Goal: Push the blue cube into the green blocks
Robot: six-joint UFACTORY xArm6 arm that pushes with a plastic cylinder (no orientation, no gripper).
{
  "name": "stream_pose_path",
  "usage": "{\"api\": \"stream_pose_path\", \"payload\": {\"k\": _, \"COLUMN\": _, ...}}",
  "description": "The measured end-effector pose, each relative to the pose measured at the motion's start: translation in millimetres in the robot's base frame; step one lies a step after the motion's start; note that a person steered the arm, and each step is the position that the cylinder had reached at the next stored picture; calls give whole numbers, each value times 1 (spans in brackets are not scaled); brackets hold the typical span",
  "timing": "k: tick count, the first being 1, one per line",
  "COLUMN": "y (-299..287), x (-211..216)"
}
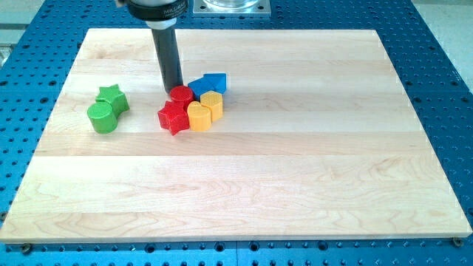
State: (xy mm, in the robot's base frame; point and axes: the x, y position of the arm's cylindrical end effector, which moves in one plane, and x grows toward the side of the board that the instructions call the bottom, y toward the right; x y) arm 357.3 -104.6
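Two green blocks sit together at the view's left: a green star [112, 97] and a green cylinder [101, 117] touching it below. A cluster sits near the middle. It has a blue cube [199, 86] and a second blue block [215, 81] at its top. Below them are a red cylinder [181, 94], a red star [174, 117], a yellow heart-like block [198, 116] and a yellow block [212, 103]. My tip [172, 89] stands just left of the red cylinder and the blue cube, at the cluster's upper-left edge.
The wooden board [295, 162] lies on a blue perforated table [443, 59]. The arm's dark mount [157, 9] hangs over the board's top edge.
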Motion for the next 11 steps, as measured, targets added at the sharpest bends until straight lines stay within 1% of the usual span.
{"api": "stream_pose_path", "payload": {"k": 1, "y": 5, "x": 19}}
{"api": "stream_pose_path", "payload": {"k": 2, "y": 27, "x": -7}}
{"api": "stream_pose_path", "payload": {"k": 3, "y": 53, "x": -64}}
{"api": "stream_pose_path", "payload": {"k": 4, "y": 112, "x": -31}}
{"api": "stream_pose_path", "payload": {"k": 5, "y": 120, "x": 11}}
{"api": "stream_pose_path", "payload": {"k": 6, "y": 109, "x": 10}}
{"api": "stream_pose_path", "payload": {"k": 7, "y": 80, "x": 6}}
{"api": "stream_pose_path", "payload": {"k": 9, "y": -9, "x": -3}}
{"api": "stream_pose_path", "payload": {"k": 11, "y": 32, "x": 23}}
